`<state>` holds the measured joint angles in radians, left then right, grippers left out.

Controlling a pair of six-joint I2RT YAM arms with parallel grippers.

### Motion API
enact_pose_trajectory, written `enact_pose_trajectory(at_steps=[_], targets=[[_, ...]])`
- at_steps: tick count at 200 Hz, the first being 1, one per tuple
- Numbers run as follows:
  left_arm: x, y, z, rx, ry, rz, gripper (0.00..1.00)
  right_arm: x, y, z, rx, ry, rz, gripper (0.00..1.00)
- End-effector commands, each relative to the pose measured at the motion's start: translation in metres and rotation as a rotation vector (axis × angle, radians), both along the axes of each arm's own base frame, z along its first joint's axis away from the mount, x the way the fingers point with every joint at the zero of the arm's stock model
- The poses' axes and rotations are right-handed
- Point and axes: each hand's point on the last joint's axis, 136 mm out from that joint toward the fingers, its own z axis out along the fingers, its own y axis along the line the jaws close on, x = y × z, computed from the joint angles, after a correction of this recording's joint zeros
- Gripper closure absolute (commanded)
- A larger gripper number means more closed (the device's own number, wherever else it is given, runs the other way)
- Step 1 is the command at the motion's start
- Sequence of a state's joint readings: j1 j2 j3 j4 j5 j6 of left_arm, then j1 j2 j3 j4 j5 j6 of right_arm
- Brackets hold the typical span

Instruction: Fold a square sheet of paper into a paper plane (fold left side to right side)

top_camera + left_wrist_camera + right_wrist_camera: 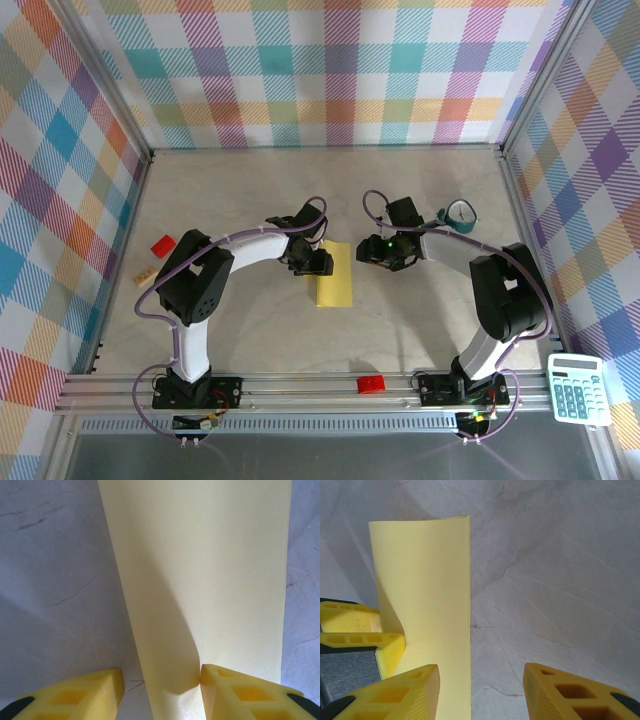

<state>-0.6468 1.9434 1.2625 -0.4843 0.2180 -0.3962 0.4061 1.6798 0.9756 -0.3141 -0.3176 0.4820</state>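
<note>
Yellow paper, the square sheet [336, 280], lies doubled over into a narrow shape at the centre of the bench [230, 190], its long sides running 12 to 6 o'clock. The left claw [318, 262] is at the sheet's 9 o'clock side with its jaws apart. Seen from its own wrist, one finger [245, 692] touches the rounded bulge of the fold and the other is over bare bench, so nothing is clamped. The right claw [373, 250] sits just beside the sheet toward 2 o'clock, jaws likewise apart, one finger over the 3 o'clock edge and the other over bare bench. The fold looks laid over but not yet creased, since the 9 o'clock side stands up as a soft curve. To finish it well, first check that the loose edges at 3 o'clock match, as they seem to, and pin them there with the right claw. Then the left claw should press low on the curve and sweep from the middle toward 12 and 6 o'clock, so the layers cannot skew.
</note>
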Motion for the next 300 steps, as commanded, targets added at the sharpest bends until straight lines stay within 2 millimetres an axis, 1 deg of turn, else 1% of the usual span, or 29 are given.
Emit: enact_pose_trajectory(at_steps=[1,69,247,300], targets=[[-0.015,0.0,-0.039,0.055,0.063,-0.021,0.52,-0.006,-0.002,0.001,-0.002,-0.001,0.01,0.52],[-0.017,0.0,-0.045,0.057,0.079,-0.017,0.52,-0.006,-0.002,0.0,-0.001,0.003,0.006,0.52],[-0.019,-0.002,-0.046,0.055,0.092,-0.02,0.51,-0.007,0.004,-0.001,0.031,0.014,0.023,0.52],[-0.02,-0.002,-0.046,0.056,0.093,-0.021,0.51,-0.008,0.015,0.0,0.085,0.027,0.05,0.54]])
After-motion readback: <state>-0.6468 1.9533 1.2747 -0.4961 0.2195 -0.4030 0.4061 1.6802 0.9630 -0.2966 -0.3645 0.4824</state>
